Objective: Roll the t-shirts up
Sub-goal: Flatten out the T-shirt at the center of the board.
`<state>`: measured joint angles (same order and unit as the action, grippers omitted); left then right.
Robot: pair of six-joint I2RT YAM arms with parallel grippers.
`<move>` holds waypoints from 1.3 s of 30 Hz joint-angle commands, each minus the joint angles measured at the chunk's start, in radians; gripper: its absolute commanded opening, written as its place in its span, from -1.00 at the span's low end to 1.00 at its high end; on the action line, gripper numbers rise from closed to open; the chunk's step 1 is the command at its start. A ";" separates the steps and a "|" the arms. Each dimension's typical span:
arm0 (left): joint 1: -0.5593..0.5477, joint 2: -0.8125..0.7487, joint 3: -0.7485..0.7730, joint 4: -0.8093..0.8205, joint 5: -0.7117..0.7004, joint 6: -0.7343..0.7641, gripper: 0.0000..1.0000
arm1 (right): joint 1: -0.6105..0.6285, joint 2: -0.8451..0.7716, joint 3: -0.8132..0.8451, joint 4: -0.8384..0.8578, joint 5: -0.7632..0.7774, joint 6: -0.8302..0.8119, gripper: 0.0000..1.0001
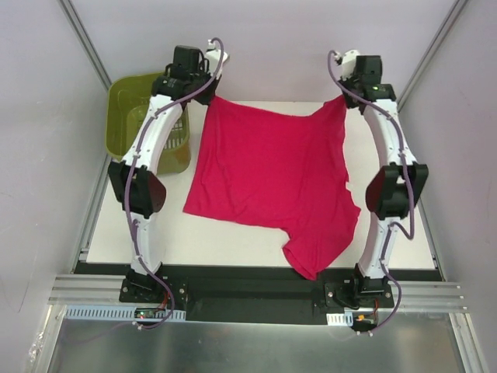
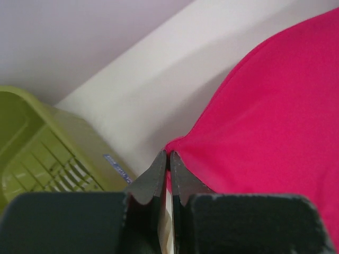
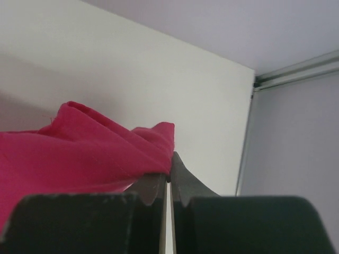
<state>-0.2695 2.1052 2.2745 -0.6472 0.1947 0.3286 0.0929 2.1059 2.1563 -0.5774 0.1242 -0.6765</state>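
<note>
Magenta t-shirt (image 1: 272, 175), green basket (image 1: 126, 116) half hidden behind left arm (image 1: 155, 148)

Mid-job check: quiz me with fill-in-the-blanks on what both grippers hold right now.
The left gripper is ____ on a corner of the plain magenta-red fabric t-shirt.
The right gripper pinches the same ____.
The green slatted plastic basket sits on the ____ gripper's side.
Missing: shut; t-shirt; left.
</note>
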 commanded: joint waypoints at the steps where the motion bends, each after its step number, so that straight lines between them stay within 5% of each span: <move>1: -0.011 -0.192 0.013 -0.015 0.035 -0.013 -1.00 | -0.039 -0.275 -0.068 -0.025 0.031 0.058 -0.99; 8: -0.019 -0.401 -0.016 -0.028 0.046 -0.011 -1.00 | -0.012 -0.562 -0.114 -0.131 0.031 0.011 -0.99; 18: -0.019 -0.749 -0.186 -0.046 0.058 -0.011 -1.00 | 0.198 -0.957 -0.256 -0.239 0.310 -0.060 -0.99; 25: 0.018 -0.953 -0.250 -0.066 0.146 -0.006 -1.00 | 0.185 -1.081 -0.056 -0.499 0.152 -0.060 -0.99; 31: 0.118 -1.004 -0.144 -0.065 0.293 -0.082 -1.00 | 0.142 -1.118 0.142 -0.569 0.040 -0.028 -0.99; 39: 0.193 -0.790 0.054 -0.025 0.347 -0.123 -1.00 | 0.113 -1.118 -0.027 -0.267 0.066 -0.014 -0.99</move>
<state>-0.0898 1.1675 2.2787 -0.7269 0.5091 0.2260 0.2138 0.9390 2.2581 -1.0508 0.1570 -0.7025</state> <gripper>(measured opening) 0.009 0.021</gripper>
